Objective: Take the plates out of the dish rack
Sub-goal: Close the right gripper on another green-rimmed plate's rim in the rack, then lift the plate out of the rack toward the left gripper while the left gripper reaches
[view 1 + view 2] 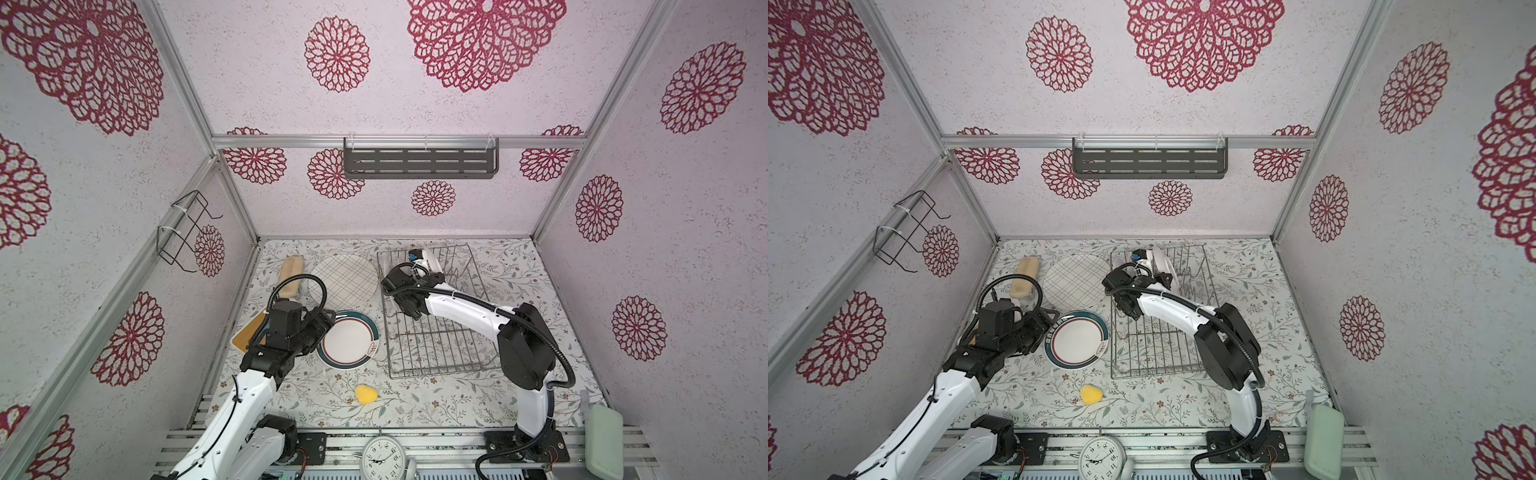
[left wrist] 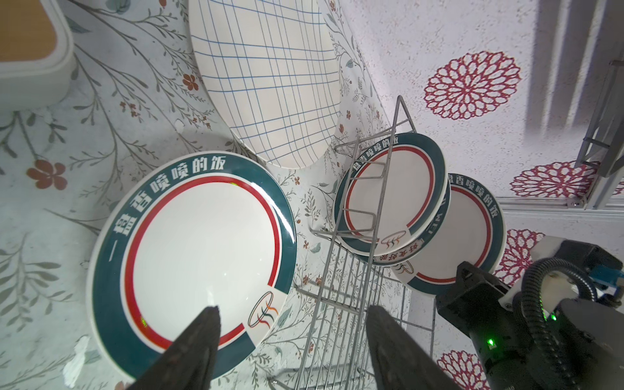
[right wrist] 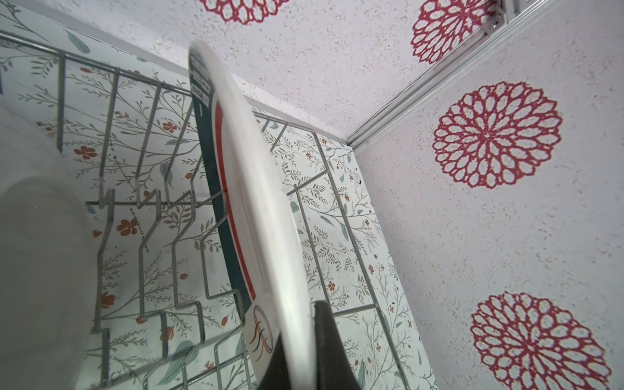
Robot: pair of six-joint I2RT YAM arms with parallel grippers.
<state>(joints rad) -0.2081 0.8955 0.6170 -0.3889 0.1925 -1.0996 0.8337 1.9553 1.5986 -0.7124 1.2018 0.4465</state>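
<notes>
Top views, rack: the silver-grey wire dish rack (image 1: 436, 345) lies on the right half of the floral desk (image 1: 415, 399). Its near grid is bare, and open desk runs along its near and right edges.
Top views, plates out: a large round white grid-lined plate (image 1: 345, 279) lies flat at far left, its rim just beside the rack's left side. Nearer, a round white green-banded plate (image 1: 348, 338) with a red ring lies flat, a narrow strip of desk between it and the rack.
Top views, arms: the left gripper (image 1: 328, 321) sits at that plate's left rim. The right arm (image 1: 457, 307) reaches over the rack's far-left corner.
Top views, near edge: a yellow sponge-like lump (image 1: 365, 394) lies alone on open desk. A round white clock (image 1: 380, 457) shows numerals 1 to 12.
Left wrist: the left gripper (image 2: 293, 314) is spread with nothing between its fingers. The desk plate's band reads "香喷喷的饭". A front rack plate (image 2: 388, 192) stands upright and overlaps the held plate (image 2: 472, 233), whose band shows "香喷喷的饭".
Right wrist: the right gripper (image 3: 300, 341) pinches the held plate's rim, edge-on among the prongs. The other rack plate is a white blur close beside it.
</notes>
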